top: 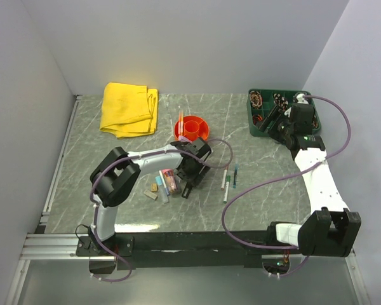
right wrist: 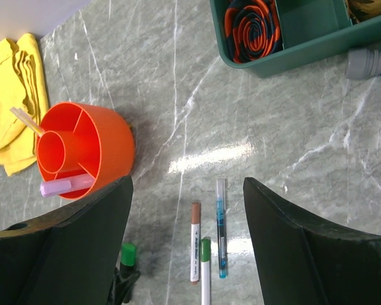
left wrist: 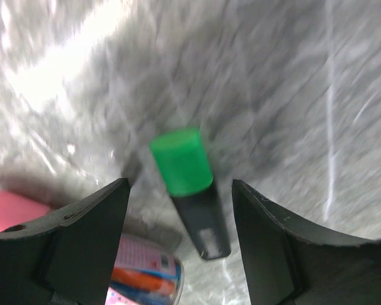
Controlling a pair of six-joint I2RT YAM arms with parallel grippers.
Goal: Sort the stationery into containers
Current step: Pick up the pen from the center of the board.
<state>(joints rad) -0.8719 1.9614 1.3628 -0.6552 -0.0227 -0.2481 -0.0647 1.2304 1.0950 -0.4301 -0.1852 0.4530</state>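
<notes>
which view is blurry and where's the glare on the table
Left wrist: the table is smeared by motion blur, with glare top left; the green-capped marker reads fairly clear. Right wrist: sharp, one glare streak right of the orange bowl. Top external: strong glare at the table's near edge, left of centre.

The left arm (top: 153, 155) is standing up from the near edge of the table (top: 197, 216), left of centre, folding at a raised elbow and reaching rightward to mid-table. Its wrist is pointing down. The left gripper (left wrist: 180, 183) is hanging low over the surface with both fingers (left wrist: 82, 222) standing wide apart, gripping nothing. The right arm (top: 319, 178) is stretching from the near right corner toward the far right corner, with the right gripper (right wrist: 187, 181) gaping open and holding nothing.
</notes>
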